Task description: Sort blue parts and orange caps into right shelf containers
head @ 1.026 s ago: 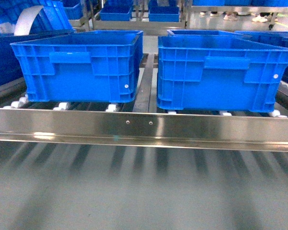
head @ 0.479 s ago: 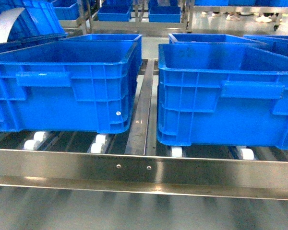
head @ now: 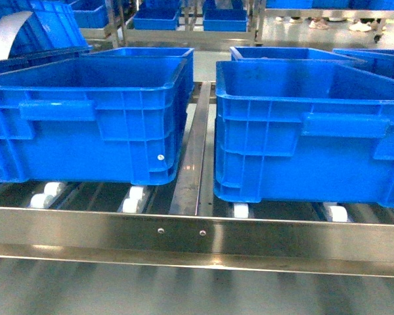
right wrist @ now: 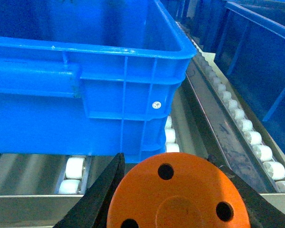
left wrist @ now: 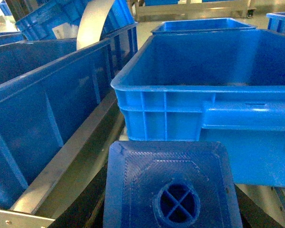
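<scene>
Head view: you face the shelf point(head: 197, 230), its front rail running across the lower frame with white rollers point(head: 132, 198) behind it. Two crates sit side by side on the rollers, the left crate point(head: 92, 125) and the right crate point(head: 308, 131), a steel divider rail between them. Neither arm shows here.

Left wrist view: the left gripper point(left wrist: 173, 223) is mostly hidden, but a blue part point(left wrist: 171, 190) fills the bottom of the frame, knob end toward the camera, so you can take it as clamped on that part. The crate's near wall point(left wrist: 204, 109) stands directly ahead and above; its open mouth lies forward and up.

Right wrist view: the right gripper point(right wrist: 178, 209) has black fingers point(right wrist: 102, 194) on either side of an orange cap point(right wrist: 178, 194), flat holed top facing the camera. The crate wall point(right wrist: 99, 95) rises ahead, slightly left.

Judgement: both loads sit below the rims. You must lift each over its wall first.
</scene>
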Robot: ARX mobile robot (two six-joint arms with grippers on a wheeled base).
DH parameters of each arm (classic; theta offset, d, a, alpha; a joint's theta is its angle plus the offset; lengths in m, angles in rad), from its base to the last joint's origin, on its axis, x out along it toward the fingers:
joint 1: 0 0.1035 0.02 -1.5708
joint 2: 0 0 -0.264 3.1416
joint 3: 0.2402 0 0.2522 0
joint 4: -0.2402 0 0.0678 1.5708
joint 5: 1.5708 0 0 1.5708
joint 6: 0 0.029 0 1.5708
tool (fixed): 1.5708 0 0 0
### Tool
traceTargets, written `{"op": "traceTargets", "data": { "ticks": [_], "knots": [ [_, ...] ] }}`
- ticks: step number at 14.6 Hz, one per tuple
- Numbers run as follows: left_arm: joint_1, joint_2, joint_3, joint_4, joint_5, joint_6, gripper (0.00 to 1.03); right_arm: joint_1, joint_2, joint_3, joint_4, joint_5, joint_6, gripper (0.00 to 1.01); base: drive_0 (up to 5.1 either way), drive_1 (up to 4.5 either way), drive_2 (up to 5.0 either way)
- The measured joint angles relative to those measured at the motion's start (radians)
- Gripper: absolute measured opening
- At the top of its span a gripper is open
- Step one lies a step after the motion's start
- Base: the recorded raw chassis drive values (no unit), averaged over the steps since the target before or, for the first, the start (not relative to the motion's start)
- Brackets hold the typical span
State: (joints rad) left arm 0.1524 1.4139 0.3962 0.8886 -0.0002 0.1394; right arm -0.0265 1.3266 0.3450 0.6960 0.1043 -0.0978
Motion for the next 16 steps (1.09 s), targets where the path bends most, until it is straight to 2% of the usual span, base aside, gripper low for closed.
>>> {"op": "traceTargets", "data": {
  "ticks": [16],
  "knots": [
    [0.0,0.0,0.0,0.0,0.0,0.0,0.44,0.0,0.0,0.0,0.0,0.0,0.0,0.44,0.0,0.0,0.0]
  ]
}}
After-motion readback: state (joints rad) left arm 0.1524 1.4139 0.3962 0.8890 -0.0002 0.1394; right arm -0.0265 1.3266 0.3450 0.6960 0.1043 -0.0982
